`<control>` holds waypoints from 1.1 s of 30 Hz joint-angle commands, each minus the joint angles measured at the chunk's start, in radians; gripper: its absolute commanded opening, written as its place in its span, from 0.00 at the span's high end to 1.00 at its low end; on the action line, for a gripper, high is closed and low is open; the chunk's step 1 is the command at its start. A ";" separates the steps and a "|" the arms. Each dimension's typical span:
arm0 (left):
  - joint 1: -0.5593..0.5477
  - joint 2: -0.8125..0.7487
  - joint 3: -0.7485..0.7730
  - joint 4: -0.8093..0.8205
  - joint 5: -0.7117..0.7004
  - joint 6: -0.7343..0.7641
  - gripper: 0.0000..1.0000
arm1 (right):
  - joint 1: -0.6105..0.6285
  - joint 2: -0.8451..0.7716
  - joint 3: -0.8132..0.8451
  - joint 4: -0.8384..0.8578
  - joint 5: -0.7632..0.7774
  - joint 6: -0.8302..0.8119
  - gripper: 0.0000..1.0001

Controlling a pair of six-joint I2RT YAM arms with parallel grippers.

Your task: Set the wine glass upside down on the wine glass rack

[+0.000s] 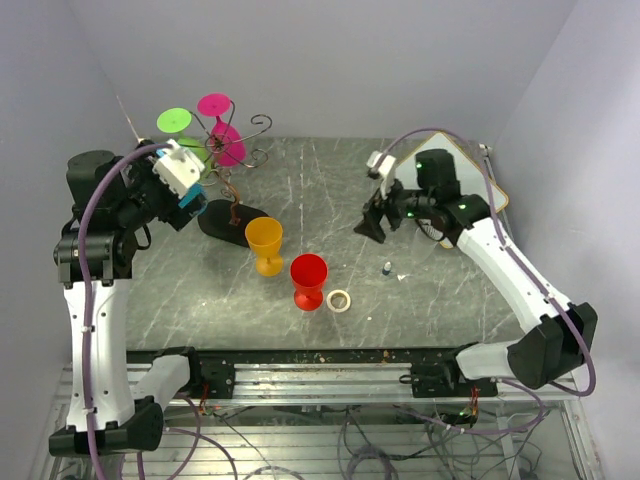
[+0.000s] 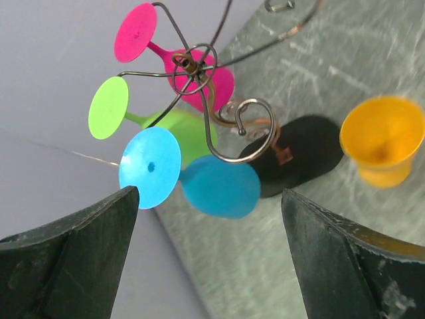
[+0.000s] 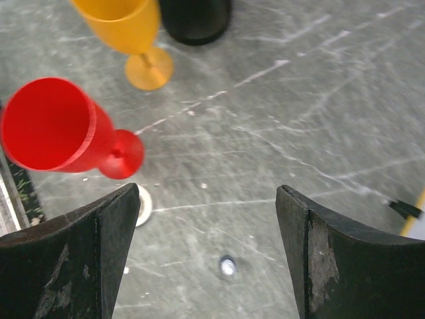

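Observation:
The wine glass rack [image 1: 238,150] is a dark wire tree on a black oval base [image 1: 218,222] at the back left. In the left wrist view its curled arms [image 2: 211,116] hold a pink glass [image 2: 209,80], a green glass [image 2: 179,129] and a blue glass [image 2: 219,186], all hanging bowl down. My left gripper [image 1: 192,207] is open and empty just in front of the blue glass [image 2: 209,259]. A yellow glass [image 1: 264,243] and a red glass [image 1: 308,280] stand upright on the table. My right gripper [image 1: 372,228] is open and empty above the table [image 3: 206,259].
A white ring [image 1: 339,300] lies beside the red glass. A small metal piece [image 1: 387,267] lies under the right gripper and shows in the right wrist view [image 3: 228,266]. A yellow-edged board [image 1: 470,165] sits at the back right. Walls close the back and sides.

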 commanded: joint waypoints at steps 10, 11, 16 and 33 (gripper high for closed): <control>0.006 -0.056 -0.062 0.293 -0.199 -0.638 0.00 | 0.403 0.165 0.144 -0.118 0.293 0.006 0.24; 0.006 -0.060 -0.056 0.286 -0.221 -0.632 0.00 | 0.417 0.188 0.154 -0.126 0.319 0.001 0.26; 0.006 -0.089 -0.067 0.299 -0.234 -0.634 0.00 | 0.459 0.275 0.202 -0.138 0.373 -0.016 0.28; 0.007 -0.095 -0.071 0.304 -0.298 -0.621 0.01 | 0.468 0.394 0.372 0.052 0.285 0.165 0.37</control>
